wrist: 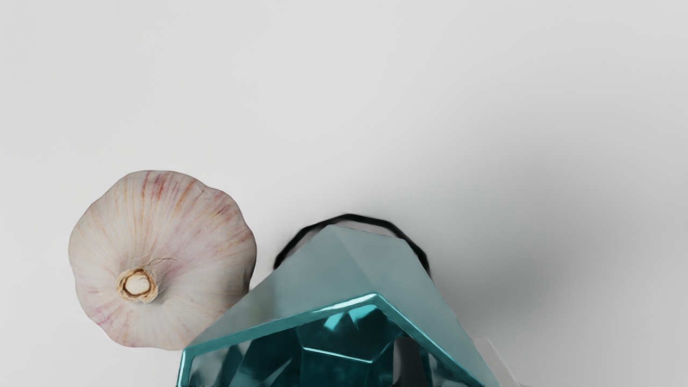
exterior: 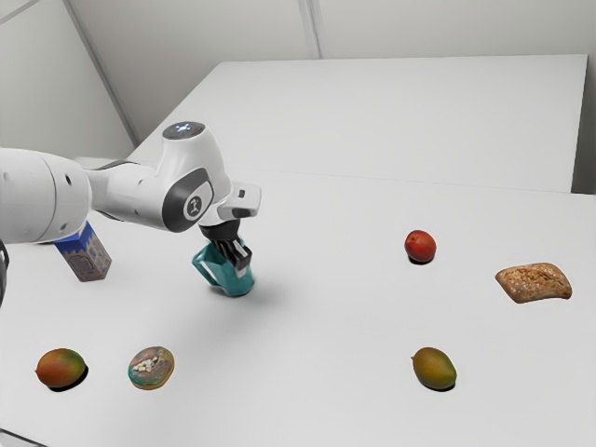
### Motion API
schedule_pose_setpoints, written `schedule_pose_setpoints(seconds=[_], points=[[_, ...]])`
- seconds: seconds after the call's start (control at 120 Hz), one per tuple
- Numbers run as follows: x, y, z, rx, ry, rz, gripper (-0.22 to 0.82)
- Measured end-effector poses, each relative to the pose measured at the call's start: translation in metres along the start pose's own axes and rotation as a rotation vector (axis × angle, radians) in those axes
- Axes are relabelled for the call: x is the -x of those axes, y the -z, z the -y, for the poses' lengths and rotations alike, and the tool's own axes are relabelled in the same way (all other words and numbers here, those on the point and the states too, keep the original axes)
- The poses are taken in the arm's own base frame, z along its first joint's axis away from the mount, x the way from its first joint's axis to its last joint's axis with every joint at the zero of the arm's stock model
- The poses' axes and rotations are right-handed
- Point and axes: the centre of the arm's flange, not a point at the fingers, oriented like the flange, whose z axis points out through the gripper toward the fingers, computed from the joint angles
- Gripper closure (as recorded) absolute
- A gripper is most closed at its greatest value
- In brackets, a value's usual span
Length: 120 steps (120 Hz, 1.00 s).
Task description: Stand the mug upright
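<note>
The mug (exterior: 238,284) lies right under your claw (exterior: 241,262), overlapping its tip. Whether it's spread or pinching, I can't tell.

No text, brand or number readable for certain. Robot arm (exterior: 135,194), left half of exterior view: round badge (exterior: 195,207) on dark joint cover, ring with pale mark inside, too small to read; small pale mark (exterior: 184,128) on dark top cap, illegible. Carton (exterior: 88,258), left side: printed, lettering unreadable.
</note>
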Motion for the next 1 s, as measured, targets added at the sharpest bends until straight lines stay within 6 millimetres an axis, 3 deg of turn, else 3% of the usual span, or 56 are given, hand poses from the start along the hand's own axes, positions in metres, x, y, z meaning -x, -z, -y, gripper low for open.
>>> schedule_pose_setpoints(seconds=[0.258,0.475,0.608,0.742,0.842,1.0], points=[[-0.003,0.006,0.0,0.0,0.008,-0.013,0.41],[-0.01,0.027,0.0,-0.006,0.007,-0.049,0.24],[-0.015,0.059,0.0,-0.007,0.007,-0.097,0.17],[-0.046,0.113,0.015,-0.025,0.027,-0.131,0.1],[-0.074,0.15,0.041,-0.023,0.072,-0.132,0.06],[-0.082,0.156,0.056,0.044,0.12,-0.055,0.03]])
